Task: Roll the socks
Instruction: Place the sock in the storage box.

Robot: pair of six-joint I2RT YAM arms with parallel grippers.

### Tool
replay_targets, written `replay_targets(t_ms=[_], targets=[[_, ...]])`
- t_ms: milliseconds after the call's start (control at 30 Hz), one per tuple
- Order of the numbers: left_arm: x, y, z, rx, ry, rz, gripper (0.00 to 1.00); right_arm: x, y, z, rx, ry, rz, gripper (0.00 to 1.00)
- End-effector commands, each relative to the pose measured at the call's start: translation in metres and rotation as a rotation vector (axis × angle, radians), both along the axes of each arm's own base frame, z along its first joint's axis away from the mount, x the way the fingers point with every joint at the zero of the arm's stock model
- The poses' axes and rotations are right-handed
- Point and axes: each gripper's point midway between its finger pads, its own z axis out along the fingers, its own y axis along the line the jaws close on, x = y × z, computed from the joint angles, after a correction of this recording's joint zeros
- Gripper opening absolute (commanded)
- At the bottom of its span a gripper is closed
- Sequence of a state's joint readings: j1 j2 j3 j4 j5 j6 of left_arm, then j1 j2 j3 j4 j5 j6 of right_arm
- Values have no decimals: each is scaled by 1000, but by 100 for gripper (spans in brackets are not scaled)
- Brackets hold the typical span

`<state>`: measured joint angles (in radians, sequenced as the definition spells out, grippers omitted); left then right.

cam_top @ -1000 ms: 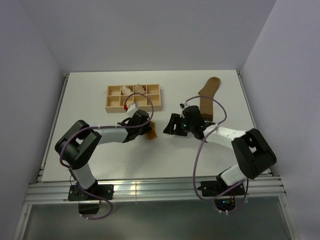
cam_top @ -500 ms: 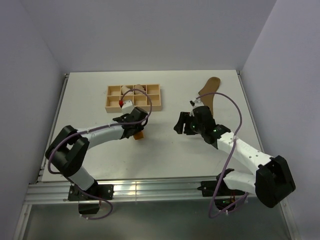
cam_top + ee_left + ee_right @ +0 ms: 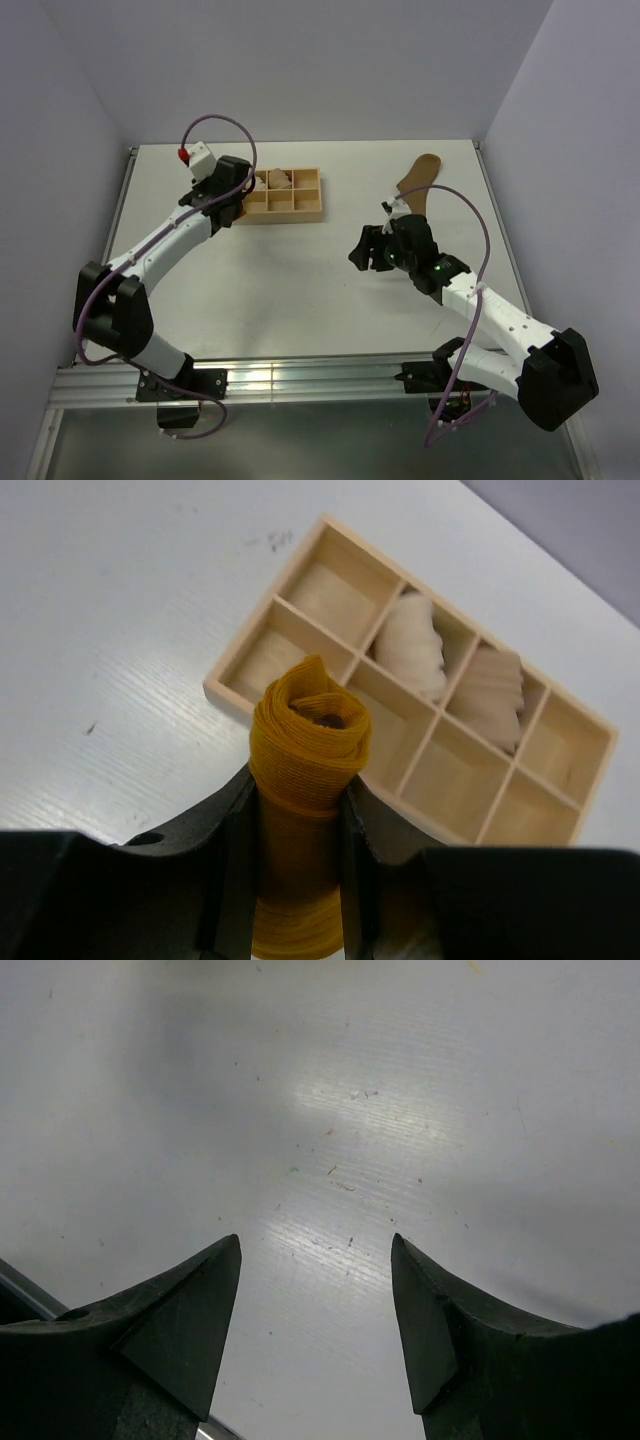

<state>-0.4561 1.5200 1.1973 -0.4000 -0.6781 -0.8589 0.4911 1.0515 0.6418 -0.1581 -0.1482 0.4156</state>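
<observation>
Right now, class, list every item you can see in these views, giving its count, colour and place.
mustard sock: one, mustard-orange, rolled, clamped upright in the left pincer at the wooden tray's left end
olive-brown sock: one, olive-brown, lying flat and unrolled at the table's far right
wooden tray: one, light wood, eight compartments, far left-centre of the table
pale bundles: two clearly seen, pinkish-beige, side by side in the tray's far row
table: one, white, under everything
left pincer: one, black, shut on the mustard sock
right pincer: one, black, open and empty, over bare table near the centre
</observation>
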Motion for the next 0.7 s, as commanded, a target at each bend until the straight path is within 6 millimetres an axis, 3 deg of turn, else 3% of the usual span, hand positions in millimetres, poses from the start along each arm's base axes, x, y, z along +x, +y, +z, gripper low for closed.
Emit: replay_targets(t_ms=[0,33,233,333,667], targets=[[30,29,11,52,-42,130,0,2,5,13,28,-65,43,69],[34,40,10,66,-46,173,0,2,6,13,29,-67,48,69],[57,59,-12,115,-50,298,0,1,12,13,41,-72,88,68],[69,62,-23,104,-57,317,0,1,11,8,27,-69,94,68],[84,64,-31,121,-136,331,0,0,16,7,32,-78,131,68]])
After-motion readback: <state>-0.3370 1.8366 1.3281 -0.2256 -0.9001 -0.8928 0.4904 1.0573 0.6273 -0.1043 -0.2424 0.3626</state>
